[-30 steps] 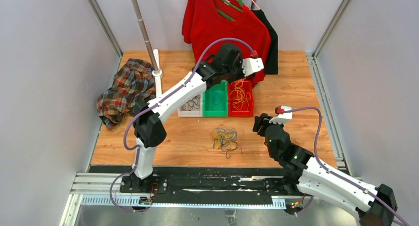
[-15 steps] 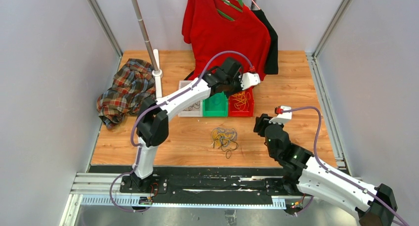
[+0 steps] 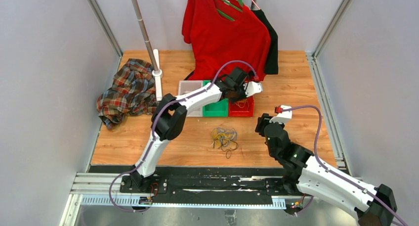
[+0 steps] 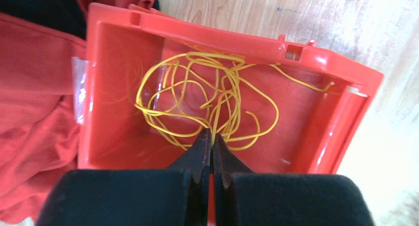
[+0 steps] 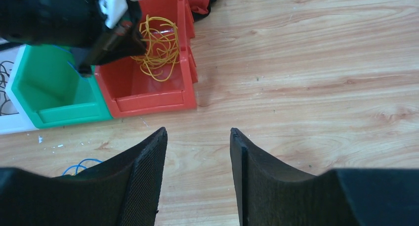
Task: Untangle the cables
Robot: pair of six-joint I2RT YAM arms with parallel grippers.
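Observation:
Yellow cables [image 4: 197, 92] lie curled in the red bin [image 4: 341, 112]. My left gripper [image 4: 212, 135] is down inside that bin, jaws shut on a yellow strand at their tips; it also shows in the right wrist view [image 5: 139, 44] and the top view [image 3: 240, 97]. A tangle of yellow, black and blue cables [image 3: 225, 137] lies on the table in front of the bins. My right gripper [image 5: 197, 133] is open and empty above bare wood, right of the tangle [image 3: 260, 123]. A blue cable loop [image 5: 79, 165] shows by its left finger.
A green bin [image 3: 216, 109] and a white bin [image 3: 190, 110] holding black cables [image 5: 4, 77] stand left of the red bin [image 3: 243, 110]. A red shirt [image 3: 222, 28] hangs behind them, a plaid cloth [image 3: 126, 90] lies left, and a metal pole [image 3: 146, 35] stands at the back.
My left arm has swung forward and down, bringing its gripper into the red bin with the yellow cables. The right arm has barely moved.

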